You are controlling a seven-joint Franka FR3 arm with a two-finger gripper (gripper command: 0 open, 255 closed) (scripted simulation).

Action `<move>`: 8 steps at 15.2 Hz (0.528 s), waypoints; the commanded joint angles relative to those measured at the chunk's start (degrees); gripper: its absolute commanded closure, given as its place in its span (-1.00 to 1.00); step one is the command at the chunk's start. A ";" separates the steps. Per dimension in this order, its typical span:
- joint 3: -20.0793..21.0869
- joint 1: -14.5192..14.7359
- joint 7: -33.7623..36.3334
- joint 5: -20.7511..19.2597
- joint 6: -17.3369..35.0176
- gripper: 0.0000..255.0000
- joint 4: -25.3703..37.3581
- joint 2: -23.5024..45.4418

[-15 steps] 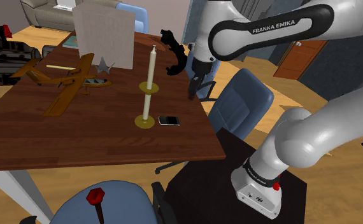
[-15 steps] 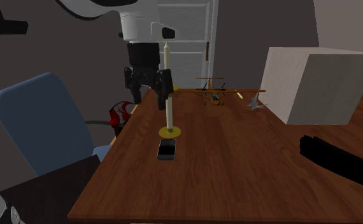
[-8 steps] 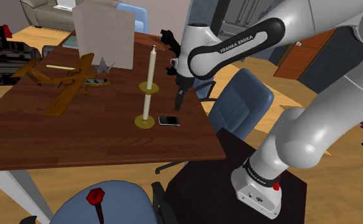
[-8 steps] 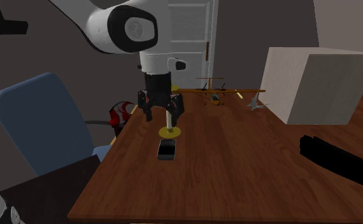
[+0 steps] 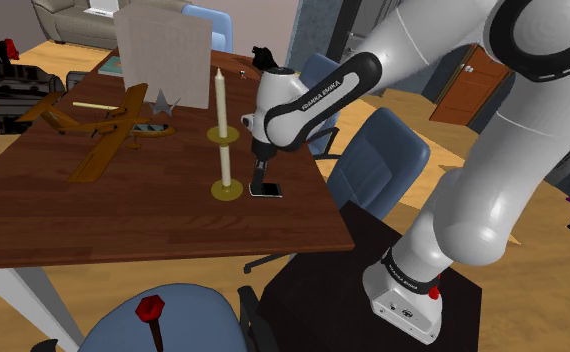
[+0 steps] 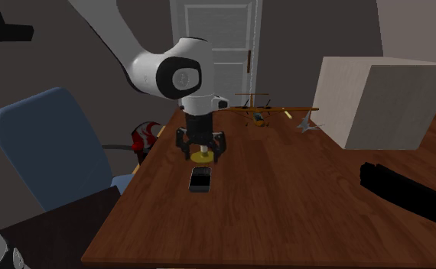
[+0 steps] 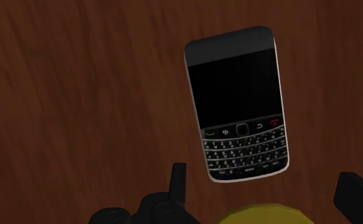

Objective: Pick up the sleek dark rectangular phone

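Observation:
The dark rectangular phone (image 7: 241, 105), with a black screen and a small keypad, lies flat on the brown wooden table (image 5: 123, 225) near its edge. My gripper (image 7: 267, 191) hangs open just above it, and the keypad end of the phone reaches in between the fingers without touching them. In the shoulder view the gripper (image 5: 261, 172) stands over the phone (image 5: 266, 190), right beside the candle (image 5: 220, 115). In the second exterior view the fingers (image 6: 184, 145) straddle the yellow candle base (image 6: 202, 156), with the phone (image 6: 200, 179) just in front of it.
The tall candle on its yellow base (image 5: 226, 190) rises close to the hand. Farther along the table are a wooden model plane (image 5: 108, 125), a grey star (image 5: 163, 100) and a white box (image 5: 163, 50). Blue chairs (image 5: 378, 160) stand beside the table edge.
The arm has swung in from beside the table and come down low over the phone and candle base. The candle's top has shifted toward the shoulder view's left.

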 commanded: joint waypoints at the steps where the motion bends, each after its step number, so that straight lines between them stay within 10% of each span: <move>1: 0.05 -0.06 -0.65 0.16 1.82 -1.00 0.03 1.80; 8: 0.07 -0.08 -0.64 0.21 6.13 -1.00 -0.10 5.97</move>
